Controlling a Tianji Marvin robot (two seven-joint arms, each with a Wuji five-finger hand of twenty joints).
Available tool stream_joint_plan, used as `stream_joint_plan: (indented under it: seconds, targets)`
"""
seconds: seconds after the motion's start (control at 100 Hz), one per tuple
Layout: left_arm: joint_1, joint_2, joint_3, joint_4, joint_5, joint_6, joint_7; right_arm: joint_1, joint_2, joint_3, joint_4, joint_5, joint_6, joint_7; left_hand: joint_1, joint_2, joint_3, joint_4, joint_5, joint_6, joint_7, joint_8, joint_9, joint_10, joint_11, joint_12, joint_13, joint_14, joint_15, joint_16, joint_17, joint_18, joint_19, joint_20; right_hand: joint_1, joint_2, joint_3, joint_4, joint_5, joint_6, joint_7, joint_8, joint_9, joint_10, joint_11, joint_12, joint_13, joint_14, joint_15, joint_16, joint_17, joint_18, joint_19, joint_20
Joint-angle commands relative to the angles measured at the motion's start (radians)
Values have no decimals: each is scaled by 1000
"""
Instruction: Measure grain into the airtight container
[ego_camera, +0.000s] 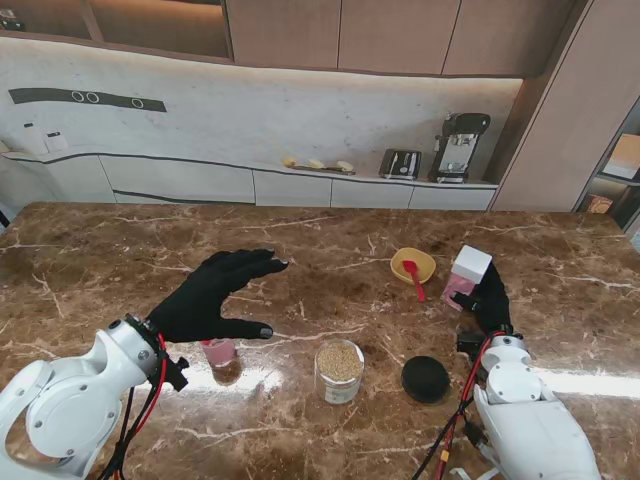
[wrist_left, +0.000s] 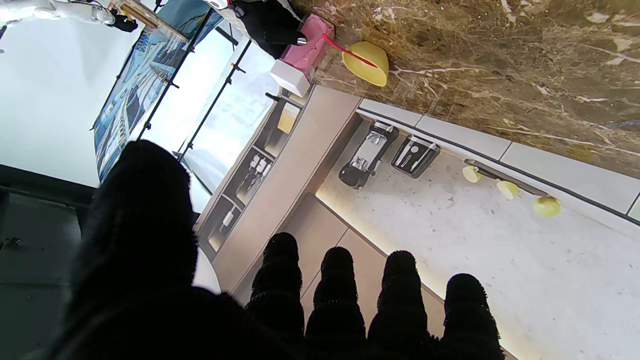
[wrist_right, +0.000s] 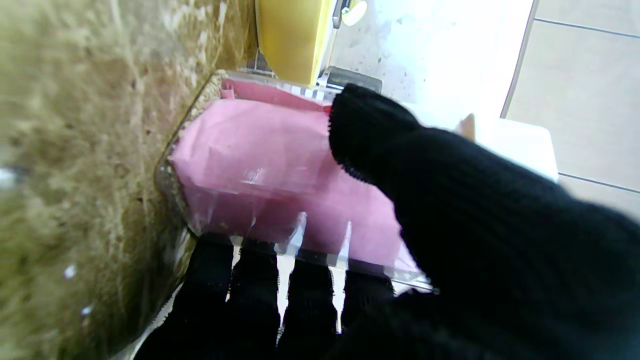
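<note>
A clear jar of grain (ego_camera: 340, 371) stands near me at the table's middle, its black round lid (ego_camera: 425, 379) lying to its right. A small glass with pink contents (ego_camera: 220, 356) stands to the jar's left. My left hand (ego_camera: 218, 296) hovers above and just beyond that glass, open with fingers spread, holding nothing. A clear container with pink contents and a white lid (ego_camera: 466, 276) stands at the right. My right hand (ego_camera: 488, 302) is shut on it; the right wrist view shows the thumb and fingers (wrist_right: 310, 305) wrapped around the pink container (wrist_right: 270, 175).
A yellow bowl (ego_camera: 413, 263) with a red spoon (ego_camera: 414, 279) sits left of the pink container, also seen as the bowl (wrist_left: 367, 62) in the left wrist view. A back counter holds a toaster (ego_camera: 400, 163) and a coffee machine (ego_camera: 458, 146).
</note>
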Motion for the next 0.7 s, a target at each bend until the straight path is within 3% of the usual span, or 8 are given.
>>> stream_joint_plan:
  seconds: [0.0, 0.16, 0.38, 0.54, 0.61, 0.69]
  targets:
    - [9, 0, 3, 8, 2, 2, 3, -24, 10, 4, -9, -7, 6, 18, 9, 39, -30, 39, -3, 11, -24, 4, -42, -13, -27, -6, -53, -41, -31, -13, 5, -30, -38, -8, -39, -34, -17, 15, -43, -4, -26, -12, -34, -3, -15, -21, -37, -26, -20, -25, -32, 3, -51, 3]
    - [10, 1, 2, 11, -23, 4, -4, -52, 19, 17, -50, -18, 7, 21, 17, 33, -27, 39, -4, 22, -26, 2, -40, -19, -26, -5, -56, -64, -36, -18, 3, -65, -14, 16, -68, -45, -46, 7, -61, -14, -58, -13, -39, -15, -25, -35, -90, -30, -50, -41, -64, -6, -75, 10]
    - [11, 0, 2, 15, -38, -13, 0, -127, 36, 65, -148, -45, 0, 12, 20, 25, -24, 40, -7, 41, -18, 0, -39, -4, -27, -9, -60, -62, -40, -33, 19, -121, -51, -33, -117, -23, -92, -1, -80, -18, -101, -1, -76, -7, -58, -56, -127, -31, -81, -56, -101, -16, -102, 36]
    - [-2, -14, 30, 36, -29, -67, 84, -217, 55, 119, -262, -119, 0, -5, 18, -16, -8, 39, 80, 115, 37, 7, 14, 38, 38, -7, 6, -32, -31, -61, 43, -139, -6, -14, -148, -6, -115, -2, -60, -13, -101, 14, -55, -7, -60, -56, -101, -20, -81, -54, -94, 4, -105, 53]
    - [-8, -17, 44, 39, -34, -77, 100, -263, 63, 145, -321, -174, 0, -25, 8, -31, 19, 35, 117, 159, 69, 7, 32, 47, 57, -48, 36, -26, -21, -82, 106, -161, -2, -85, -163, 4, -126, -1, -48, 19, -95, 24, -42, -2, -62, -55, -88, -16, -83, -53, -90, 10, -107, 58]
    - [-14, -17, 60, 40, -39, -81, 101, -324, 71, 173, -401, -239, 4, -46, -2, -42, 40, 32, 129, 181, 73, -3, 31, 70, 68, -67, 45, -22, -11, -88, 108, -184, 59, -115, -176, 16, -144, 4, -28, 63, -69, 61, -16, 5, -64, -47, -58, -9, -84, -48, -72, 19, -109, 73]
